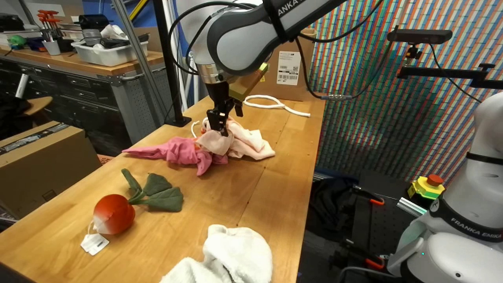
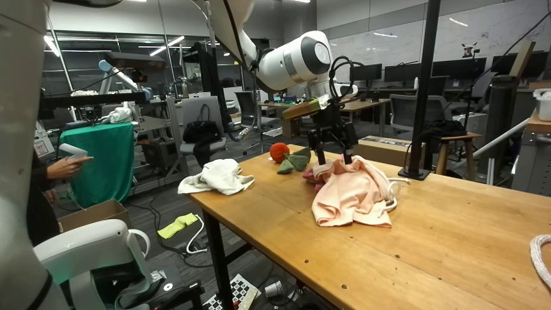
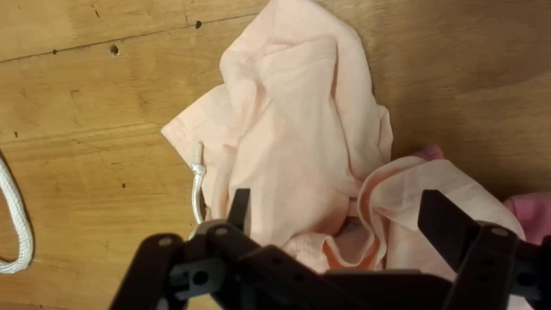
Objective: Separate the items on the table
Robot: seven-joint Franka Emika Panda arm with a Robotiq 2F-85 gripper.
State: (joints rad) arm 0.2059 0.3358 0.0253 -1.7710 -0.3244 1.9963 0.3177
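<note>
Pinch only the peach cloth [image 3: 292, 120], then draw it off the pink cloth [image 3: 533, 215].
Your gripper [image 3: 335, 211] is spread wide, apparently holding nothing; a shallow bite on the raised fold [image 3: 366, 196], right of centre in the wrist view, should spare the pink cloth at the right edge. The peach cloth fills the middle, limp and creased, with a white cord [image 3: 198, 170] at its left.

"FRANKA EMIKA" on black band [image 1: 468, 225]

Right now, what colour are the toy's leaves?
The leaves are dark green, best seen in an exterior view.
</note>
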